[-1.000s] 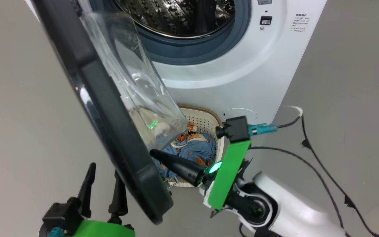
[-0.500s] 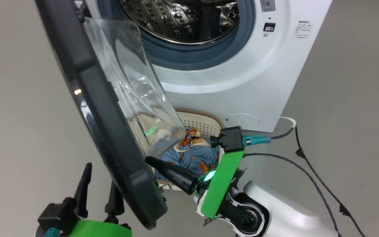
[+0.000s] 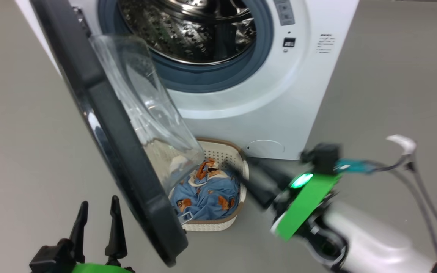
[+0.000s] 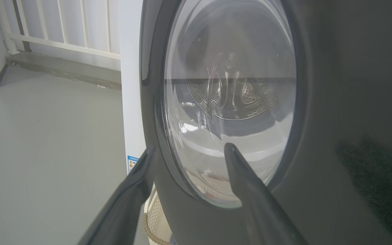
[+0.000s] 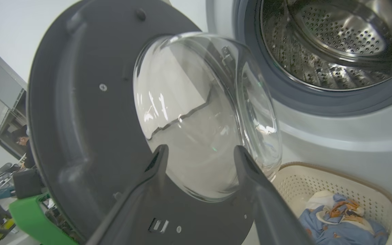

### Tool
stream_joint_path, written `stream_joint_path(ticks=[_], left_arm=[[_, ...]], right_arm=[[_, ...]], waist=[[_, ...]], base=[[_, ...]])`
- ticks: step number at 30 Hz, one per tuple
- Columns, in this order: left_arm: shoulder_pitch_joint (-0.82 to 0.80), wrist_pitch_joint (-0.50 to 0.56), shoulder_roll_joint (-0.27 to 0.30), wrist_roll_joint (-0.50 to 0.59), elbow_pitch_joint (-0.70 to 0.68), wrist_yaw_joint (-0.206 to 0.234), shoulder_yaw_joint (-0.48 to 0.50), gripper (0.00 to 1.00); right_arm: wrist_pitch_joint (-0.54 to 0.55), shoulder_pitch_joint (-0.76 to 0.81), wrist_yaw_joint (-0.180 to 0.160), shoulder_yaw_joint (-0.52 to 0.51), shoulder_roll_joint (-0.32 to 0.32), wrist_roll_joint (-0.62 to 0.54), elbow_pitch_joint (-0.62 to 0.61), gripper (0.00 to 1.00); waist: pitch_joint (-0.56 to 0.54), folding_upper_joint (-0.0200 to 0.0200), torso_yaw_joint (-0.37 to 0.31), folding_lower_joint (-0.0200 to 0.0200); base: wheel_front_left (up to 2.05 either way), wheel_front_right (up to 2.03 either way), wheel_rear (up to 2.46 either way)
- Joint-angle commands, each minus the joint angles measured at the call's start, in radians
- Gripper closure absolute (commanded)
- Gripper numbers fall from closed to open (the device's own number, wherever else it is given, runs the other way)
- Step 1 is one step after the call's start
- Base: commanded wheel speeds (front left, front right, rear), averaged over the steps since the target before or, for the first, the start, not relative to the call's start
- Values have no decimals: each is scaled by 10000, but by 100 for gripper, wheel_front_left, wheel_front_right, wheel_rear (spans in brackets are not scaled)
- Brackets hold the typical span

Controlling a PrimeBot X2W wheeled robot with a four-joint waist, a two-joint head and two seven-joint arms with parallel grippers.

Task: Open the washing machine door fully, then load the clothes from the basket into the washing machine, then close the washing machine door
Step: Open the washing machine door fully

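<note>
The washing machine [image 3: 279, 106] stands with its steel drum [image 3: 188, 30] exposed. Its door [image 3: 120, 151] hangs swung out to the left, black rim edge-on, glass bowl [image 3: 146, 113] facing the machine. Below the bowl sits the cream basket [image 3: 211, 225] holding the blue printed clothes [image 3: 207, 193]. My right gripper [image 3: 247, 170] is blurred, just right of the basket, and stands open and empty; its wrist view shows the fingers apart before the door's inner face [image 5: 66, 119]. My left gripper [image 3: 97, 214] is open, left of the door, facing the outer glass [image 4: 230, 85].
Black cables [image 3: 412, 170] trail from my right arm to the right of the machine. A person [image 5: 22, 139] sits far off behind the door in the right wrist view. White railings [image 4: 63, 30] line the back wall.
My right gripper has opened and pulled back to the right, away from the door's lower inner rim. The head camera has shifted. The left gripper stays open.
</note>
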Motion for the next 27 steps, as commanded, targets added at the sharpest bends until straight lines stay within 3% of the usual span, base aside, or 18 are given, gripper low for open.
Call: stream_joint_path(ticks=[1,7,8,13,18,27], left_arm=[[-82,-65,112,160,-184,-50,410,0],[-29,-65,112,236,-113,-130,630,0],[-29,-65,112,236,-113,-130,630,0],[29,-65,112,317,-19,-265,776,0],[59,-65,112,296,-3,-306,809,0],[184,-65,112,304,67,-384,959,0]], right_arm=[[-127,366,29,-861,1,-492,-213,0],[-133,2023,29,-3850,-201,-3117,-498,0],[-133,2023,29,-3850,-201,-3117,-498,0],[-134,3833,29,-6285,-8,-4899,-1005,0],[-134,4918,29,-7749,248,-5671,-1183,0],[-135,6403,29,-10045,1251,-8541,-1182,0]], waist=[[-154,0,-242,0],[-350,0,-546,0],[-350,0,-546,0],[-544,0,-701,0],[-682,0,-749,0],[-858,0,-974,0]], base=[[0,0,0],[0,0,0],[0,0,0],[0,0,0],[0,0,0],[0,0,0]])
